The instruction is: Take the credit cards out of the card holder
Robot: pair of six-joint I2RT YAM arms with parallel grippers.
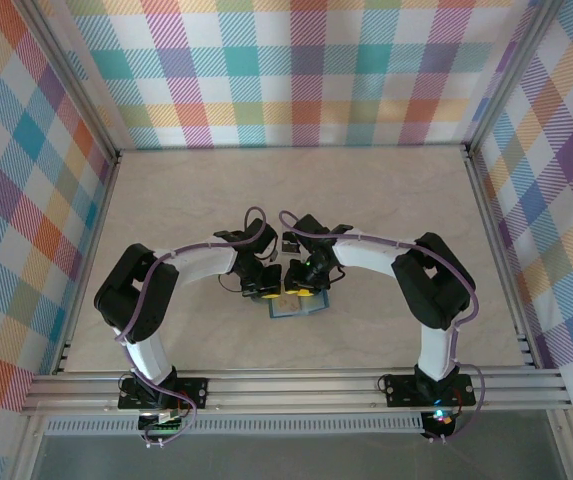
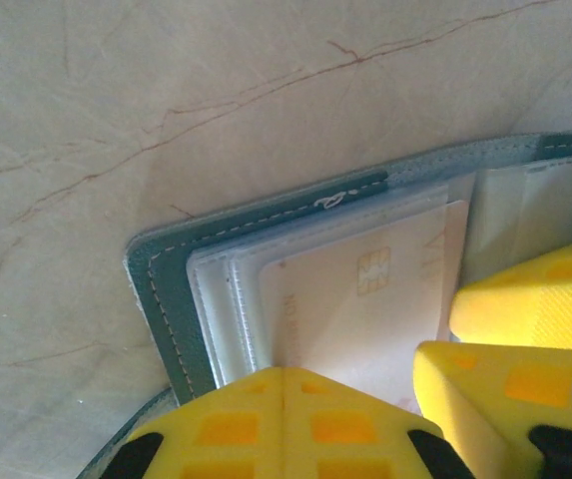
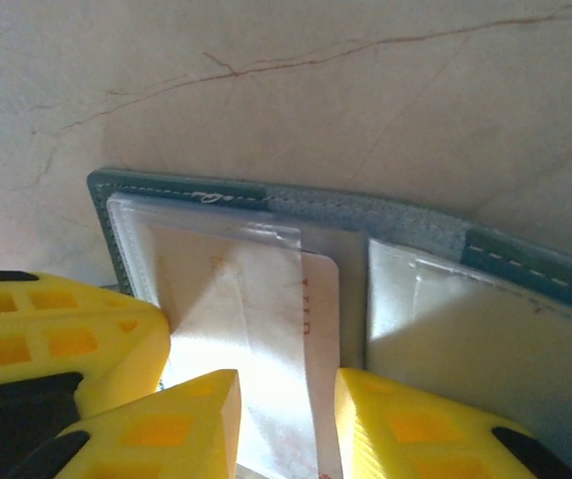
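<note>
Two arms meet over the open holder [image 1: 297,305] at the table's [image 1: 166,220] near middle. The left wrist shows the left gripper [image 2: 284,424] shut, pressed on the holder, a card [image 2: 365,299] part out of its sleeve [image 2: 216,299]. The right wrist shows the right gripper [image 3: 287,389] narrowly apart astride the card; if it catches only the glossy sleeve, it could slip or drag the holder.

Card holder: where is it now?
In the top view, the card holder lies open on the table, centrally, beneath the left gripper and right gripper.
</note>
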